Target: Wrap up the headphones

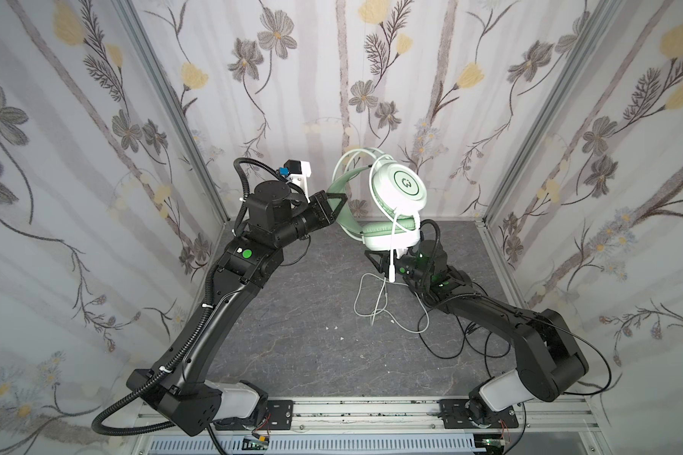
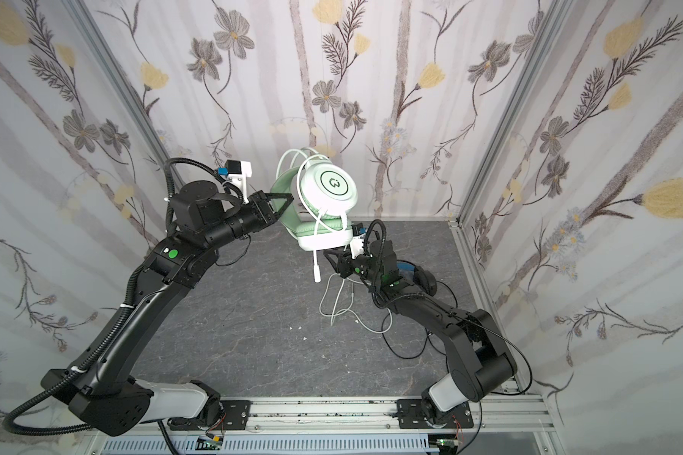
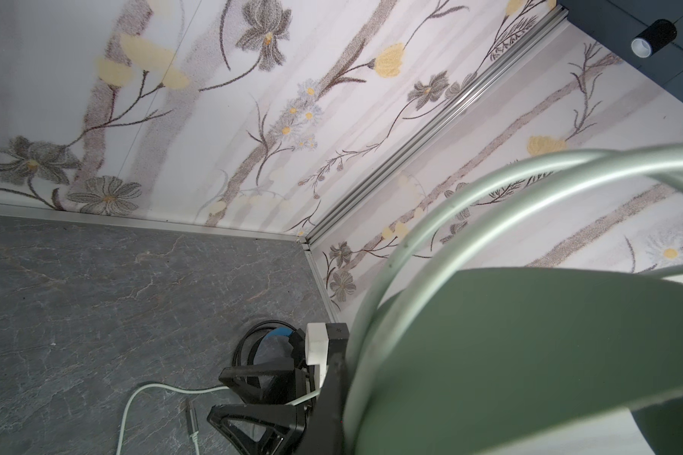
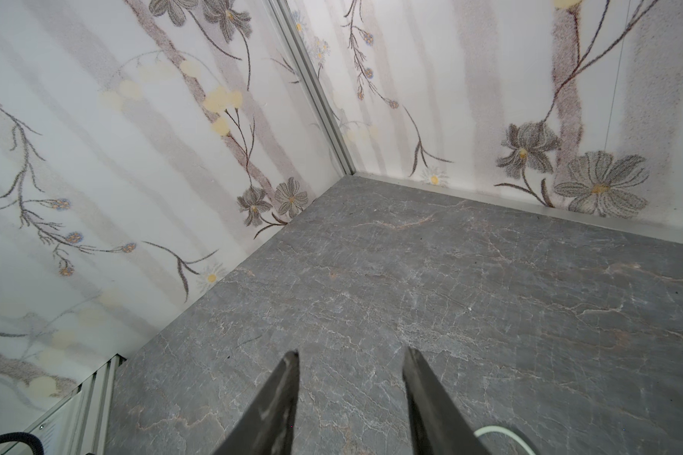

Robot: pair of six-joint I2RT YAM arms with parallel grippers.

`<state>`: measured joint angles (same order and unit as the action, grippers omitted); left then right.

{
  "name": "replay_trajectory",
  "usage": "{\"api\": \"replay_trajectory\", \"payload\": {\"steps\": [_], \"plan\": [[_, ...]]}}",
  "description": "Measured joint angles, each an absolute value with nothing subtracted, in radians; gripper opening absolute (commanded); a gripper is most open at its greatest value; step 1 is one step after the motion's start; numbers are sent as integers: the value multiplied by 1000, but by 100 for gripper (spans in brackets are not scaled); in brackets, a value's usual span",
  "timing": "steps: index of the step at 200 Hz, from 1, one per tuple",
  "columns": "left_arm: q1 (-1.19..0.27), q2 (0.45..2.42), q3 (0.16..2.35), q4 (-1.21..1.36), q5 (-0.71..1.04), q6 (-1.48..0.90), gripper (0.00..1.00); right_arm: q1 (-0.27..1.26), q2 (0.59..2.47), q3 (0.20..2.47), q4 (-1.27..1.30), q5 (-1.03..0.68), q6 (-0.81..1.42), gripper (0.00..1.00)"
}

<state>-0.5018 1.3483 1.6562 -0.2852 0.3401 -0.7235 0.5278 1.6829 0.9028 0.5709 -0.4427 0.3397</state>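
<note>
The mint green headphones (image 1: 405, 183) (image 2: 338, 183) hang in the air high over the middle of the table. My left gripper (image 1: 340, 203) (image 2: 286, 201) is shut on their green headband (image 3: 529, 354). Their whitish cable (image 1: 375, 303) (image 2: 340, 303) drops to the grey table in loose loops. My right gripper (image 1: 373, 263) (image 2: 334, 262) (image 4: 351, 354) stands open just under the lower ear cup, nothing between its fingertips. In the left wrist view the cable (image 3: 150, 390) runs up to the right gripper (image 3: 217, 396). The black headphones (image 2: 418, 275) (image 3: 269, 338) lie behind the right arm, mostly hidden.
A thin black cable (image 1: 450, 346) (image 2: 411, 346) sprawls on the table by the right arm. Flowered walls (image 1: 95, 157) close in the left, back and right sides. An aluminium rail (image 1: 371, 413) runs along the front edge.
</note>
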Motion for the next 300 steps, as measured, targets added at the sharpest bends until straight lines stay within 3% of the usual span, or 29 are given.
{"api": "replay_trajectory", "payload": {"steps": [42,148,164,187,208,300], "plan": [[-492,1349,1656,-281,327,-738,0,532,1683,847,601,-446,358,49],[-445,1346,1594,-229,286,-782,0,571,1747,796,624,-446,405,40],[-440,1346,1588,-229,270,-782,0,574,1748,790,628,-447,410,33],[-428,1339,1567,-219,228,-784,0,574,1749,787,630,-446,411,12],[-398,1332,1533,-213,183,-803,0,575,1749,791,619,-444,410,0],[-363,1426,1522,-202,-7,-977,0,727,1699,952,235,-219,210,0]]}}
